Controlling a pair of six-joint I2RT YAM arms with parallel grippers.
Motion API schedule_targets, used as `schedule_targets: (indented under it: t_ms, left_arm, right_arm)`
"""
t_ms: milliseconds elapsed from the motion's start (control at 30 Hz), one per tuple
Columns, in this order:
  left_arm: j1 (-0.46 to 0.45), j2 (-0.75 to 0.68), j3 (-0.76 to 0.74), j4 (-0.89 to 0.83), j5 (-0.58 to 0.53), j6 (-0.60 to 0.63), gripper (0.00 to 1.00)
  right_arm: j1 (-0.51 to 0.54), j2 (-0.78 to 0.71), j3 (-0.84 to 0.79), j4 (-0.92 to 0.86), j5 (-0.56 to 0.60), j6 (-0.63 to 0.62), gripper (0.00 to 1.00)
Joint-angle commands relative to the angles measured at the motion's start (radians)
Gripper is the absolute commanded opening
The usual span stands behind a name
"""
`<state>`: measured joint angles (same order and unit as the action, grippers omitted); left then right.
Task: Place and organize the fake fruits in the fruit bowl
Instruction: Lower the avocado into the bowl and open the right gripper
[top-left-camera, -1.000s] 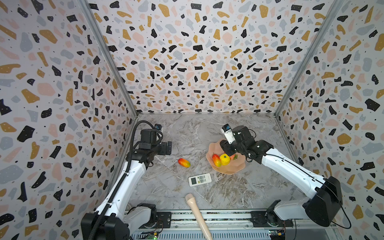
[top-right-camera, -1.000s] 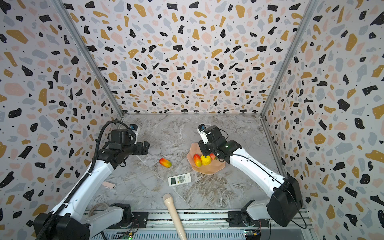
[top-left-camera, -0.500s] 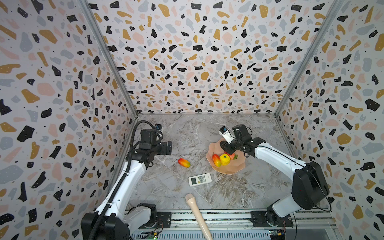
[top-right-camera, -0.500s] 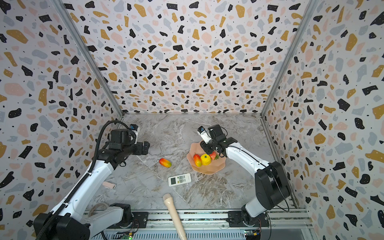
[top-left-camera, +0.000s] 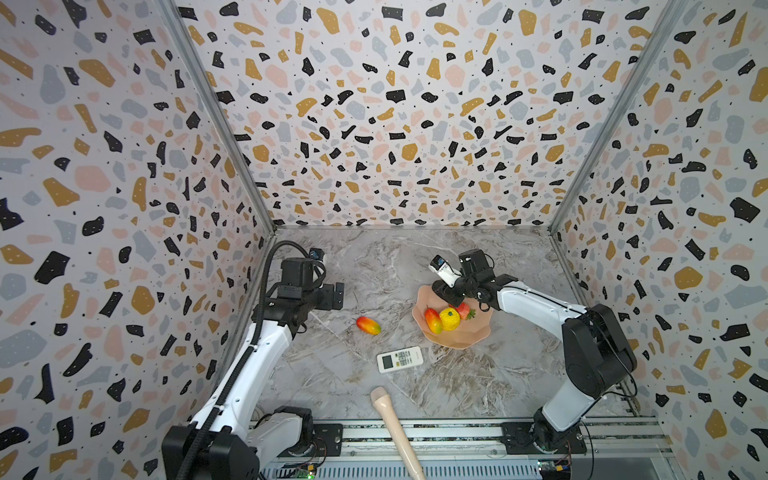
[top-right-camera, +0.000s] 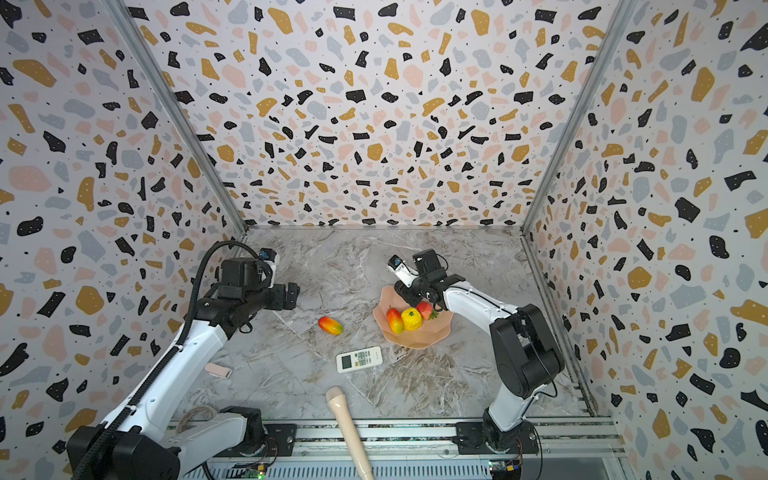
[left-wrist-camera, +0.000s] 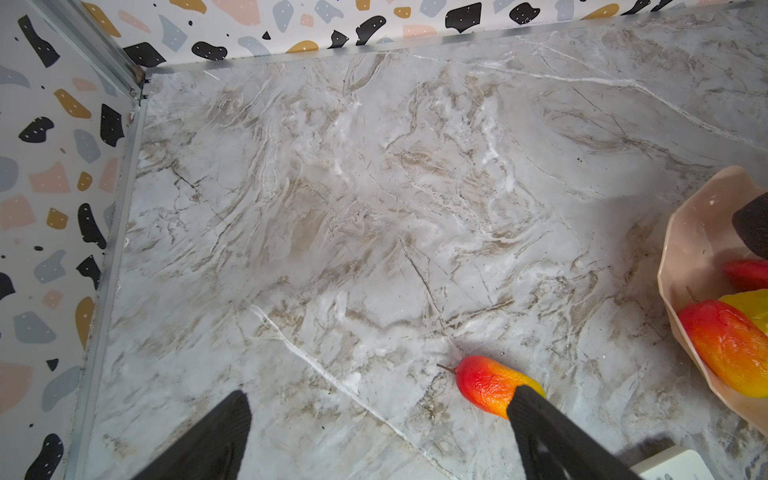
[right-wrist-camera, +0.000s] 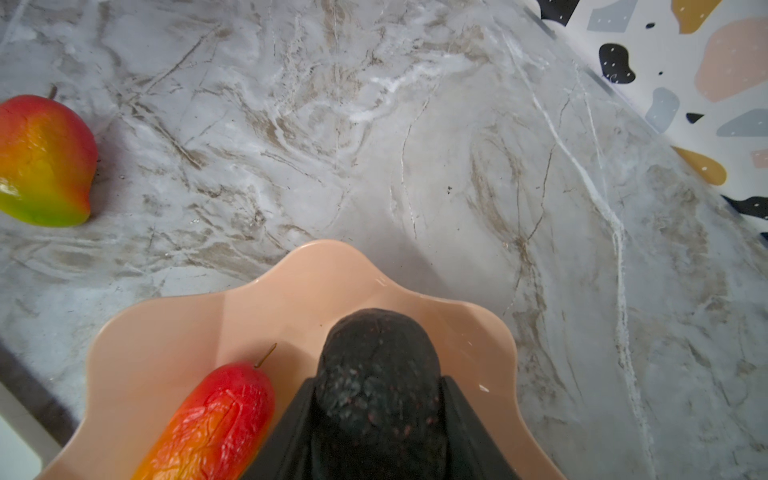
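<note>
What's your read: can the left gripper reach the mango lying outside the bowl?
Probably yes: the left gripper is open over bare table, the mango lies close by, nothing between them.

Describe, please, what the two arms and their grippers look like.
The left arm and right arm have glossy white links between bulky black joints. A black ribbed cable runs along the left arm. The left gripper and right gripper are matte black, with tapering, finely textured jaws.
</note>
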<state>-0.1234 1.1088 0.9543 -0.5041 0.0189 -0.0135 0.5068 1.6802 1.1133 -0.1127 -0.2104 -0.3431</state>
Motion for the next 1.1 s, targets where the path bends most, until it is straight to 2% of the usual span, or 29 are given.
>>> schedule_targets:
  t_ms: [0, 333, 633, 867, 1067]
  left_arm:
    - [0.007, 0.008, -0.005, 0.015, 0.0, 0.008, 0.99]
    - [0.007, 0.013, -0.005, 0.015, -0.001, 0.008, 0.99]
    - [0.007, 0.01, -0.005, 0.014, 0.001, 0.008, 1.0]
    - [0.007, 0.006, -0.005, 0.015, 0.001, 0.008, 1.0]
    - [0.007, 0.006, -0.005, 0.014, 0.001, 0.008, 1.0]
  right_arm:
    - [-0.001, -0.016, -0.014, 0.069, -0.009, -0.036, 0.11]
    - [-0.001, -0.011, -0.082, 0.153, 0.004, -0.059, 0.13]
    - [-0.001, 0.028, -0.067, 0.132, -0.007, -0.057, 0.28]
    - [-0.002, 0.045, -0.05, 0.128, -0.007, -0.054, 0.34]
    - [-0.003, 0.027, -0.031, 0.1, 0.006, -0.055, 0.51]
